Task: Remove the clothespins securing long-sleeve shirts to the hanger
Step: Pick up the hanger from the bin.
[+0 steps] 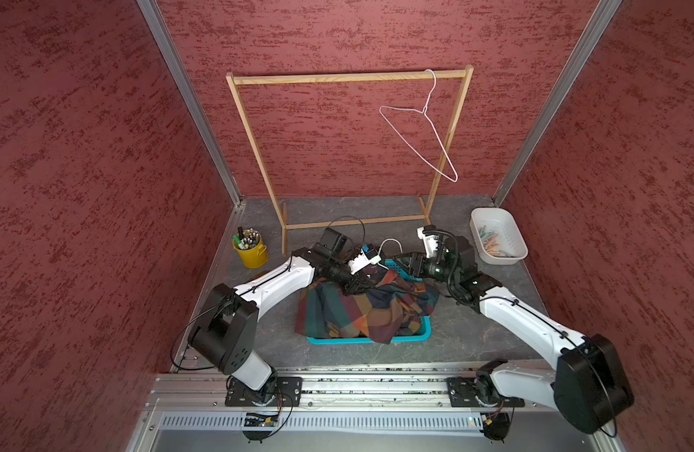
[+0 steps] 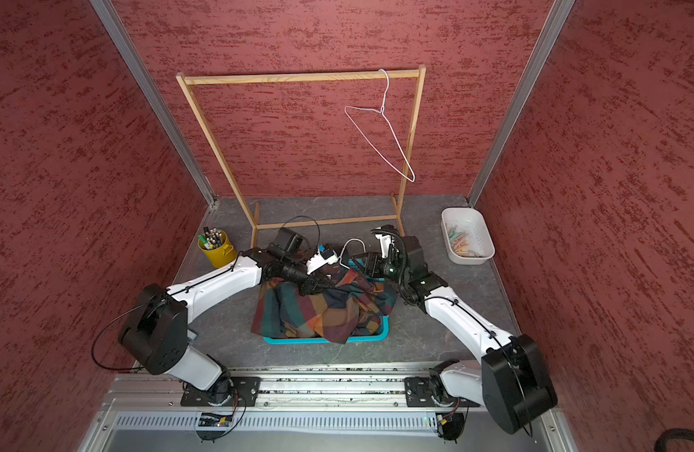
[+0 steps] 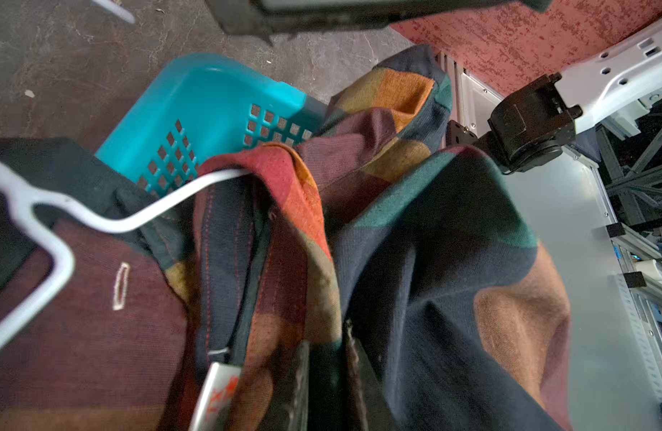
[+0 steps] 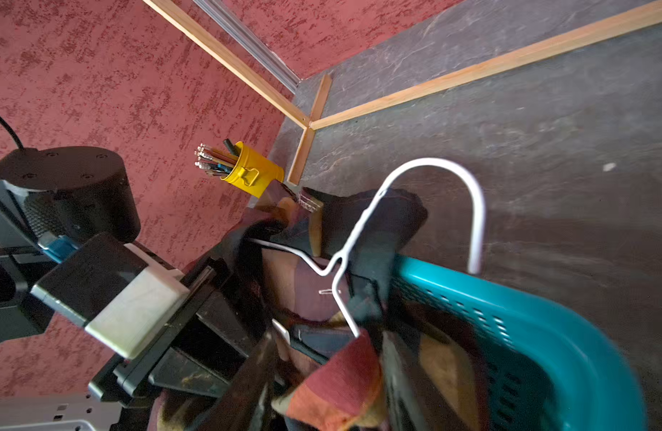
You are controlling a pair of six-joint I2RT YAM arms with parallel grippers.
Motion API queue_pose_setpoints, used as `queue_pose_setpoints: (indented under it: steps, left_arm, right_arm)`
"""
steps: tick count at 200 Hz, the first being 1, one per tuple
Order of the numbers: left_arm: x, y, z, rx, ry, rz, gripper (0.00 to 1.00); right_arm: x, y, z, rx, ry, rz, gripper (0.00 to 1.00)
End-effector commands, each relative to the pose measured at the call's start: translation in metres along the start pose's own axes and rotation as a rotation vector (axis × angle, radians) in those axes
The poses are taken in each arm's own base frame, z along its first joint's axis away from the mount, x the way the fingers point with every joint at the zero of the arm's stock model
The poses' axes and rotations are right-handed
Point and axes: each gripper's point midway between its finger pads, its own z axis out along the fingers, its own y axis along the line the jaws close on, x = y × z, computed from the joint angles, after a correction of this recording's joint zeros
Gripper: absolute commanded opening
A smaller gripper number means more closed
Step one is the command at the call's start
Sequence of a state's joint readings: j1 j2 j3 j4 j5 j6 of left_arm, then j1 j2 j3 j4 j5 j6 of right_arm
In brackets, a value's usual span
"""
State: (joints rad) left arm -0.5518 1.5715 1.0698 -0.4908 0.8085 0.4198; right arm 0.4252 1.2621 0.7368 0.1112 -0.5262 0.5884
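Pinching shirts (image 3: 415, 242), seemingly: left claw (image 3: 327, 347), clearer by wrist view than above.

shirts (image 1: 361, 309) in basket (image 1: 349, 339), rack (image 1: 349, 77) behind, tray (image 1: 494, 209) right

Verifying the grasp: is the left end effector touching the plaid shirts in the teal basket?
Touching. In the left wrist view the left end effector pinches a fold of the plaid shirts between its jaws.
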Motion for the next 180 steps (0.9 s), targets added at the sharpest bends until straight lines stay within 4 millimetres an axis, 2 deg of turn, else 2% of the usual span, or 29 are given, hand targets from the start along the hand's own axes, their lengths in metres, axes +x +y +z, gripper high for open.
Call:
queue_pose_setpoints:
  steps: [1,31,66,74,82,136,158,180]
  left_arm:
    - [0.004,-0.002,0.0,0.01,-0.003,-0.019,0.21]
    - [0.004,-0.002,0.0,0.015,-0.008,-0.018,0.21]
    - [0.005,-0.001,0.0,0.014,-0.01,-0.017,0.21]
    - [0.005,-0.001,-0.001,0.013,-0.012,-0.017,0.21]
    - [0.005,-0.001,-0.001,0.015,-0.013,-0.016,0.21]
    - [0.006,0.002,0.0,0.014,-0.016,-0.02,0.21]
    - [0.006,0.004,-0.002,0.009,-0.02,-0.024,0.21]
    - [0.005,0.006,-0.004,0.003,-0.025,-0.024,0.21]
  right_arm:
    - [-0.007,0.026,0.011,-0.106,-0.029,0.003,0.49]
    - [-0.003,0.02,0.029,-0.092,-0.016,0.018,0.49]
    - [-0.008,0.01,0.044,-0.059,-0.015,0.025,0.49]
    - [-0.011,0.013,0.045,-0.06,-0.018,0.017,0.49]
    - [-0.007,0.004,0.054,-0.045,0.001,0.028,0.49]
    - [-0.011,-0.002,0.074,-0.073,-0.001,0.057,0.49]
    - [-0.013,-0.002,0.08,-0.095,-0.013,0.072,0.46]
    - [-0.022,0.005,0.082,-0.13,-0.039,0.067,0.38]
